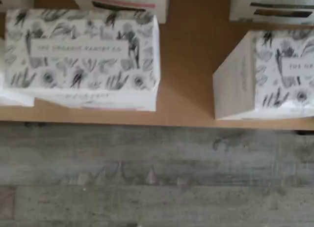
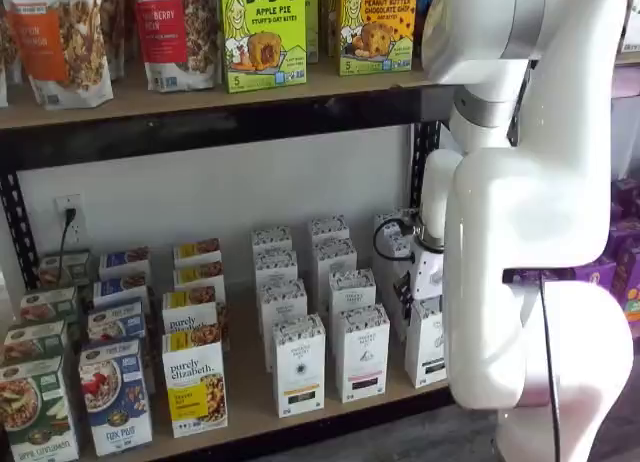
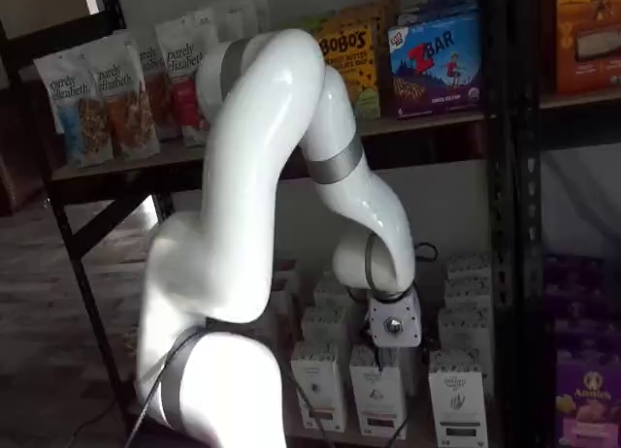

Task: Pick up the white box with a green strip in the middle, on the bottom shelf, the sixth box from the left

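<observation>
The white box (image 2: 425,344) stands at the right end of the front row on the bottom shelf (image 2: 250,414), with the arm just to its right. It also shows at the right (image 3: 456,395). My gripper (image 2: 410,294) hangs just to the left of that box, mostly hidden by the wrist and a black cable. Its fingers do not show plainly, and nothing is held. The wrist view looks down on two speckled carton tops (image 1: 83,55) (image 1: 274,74) at the board's front edge (image 1: 191,116); I cannot tell which is the white box.
Similar white cartons (image 2: 298,367) (image 2: 360,352) stand left of the white box, with more rows behind. Coloured granola boxes (image 2: 195,382) fill the shelf's left. The black rack post (image 3: 514,273) and purple boxes (image 3: 582,400) are on the right. Grey plank floor (image 1: 157,178) lies below.
</observation>
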{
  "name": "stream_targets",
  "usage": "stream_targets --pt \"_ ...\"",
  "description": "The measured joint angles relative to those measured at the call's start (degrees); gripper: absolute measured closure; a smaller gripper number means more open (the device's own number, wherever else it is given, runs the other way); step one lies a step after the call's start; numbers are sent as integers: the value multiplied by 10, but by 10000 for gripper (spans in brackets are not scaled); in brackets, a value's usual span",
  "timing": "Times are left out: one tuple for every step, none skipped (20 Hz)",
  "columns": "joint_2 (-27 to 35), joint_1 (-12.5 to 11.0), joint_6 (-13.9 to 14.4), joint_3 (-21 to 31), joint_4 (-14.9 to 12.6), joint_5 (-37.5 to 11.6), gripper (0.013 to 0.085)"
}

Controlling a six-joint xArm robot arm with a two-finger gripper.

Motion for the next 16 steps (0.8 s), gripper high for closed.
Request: stream_targets --pt "9 -3 4 -14 -7 6 130" --pt "18 -5 7 -27 -12 10 130" --pt "27 -7 4 -40 -11 14 130" --pt "39 -9 -4 -58 -6 20 130" --pt "51 -13 -9 -78 -4 28 130" --pt "65 -17 -13 -99 -4 35 130" --pt "73 -19 -17 -112 -3 40 130" --pt "85 -24 -20 -130 -4 50 130" --pt "93 -26 -23 -142 -3 56 130" --pt "103 -30 -31 -157 1 64 130" --pt "109 -33 -36 -166 4 68 130" --pt "116 -35 -43 -176 9 72 130" --pt "123 -38 -50 -184 13 73 130" --pt "127 -39 -55 -189 17 73 130" --pt "132 -42 -61 -194 20 72 130" --pt "136 -44 -65 -200 23 72 130"
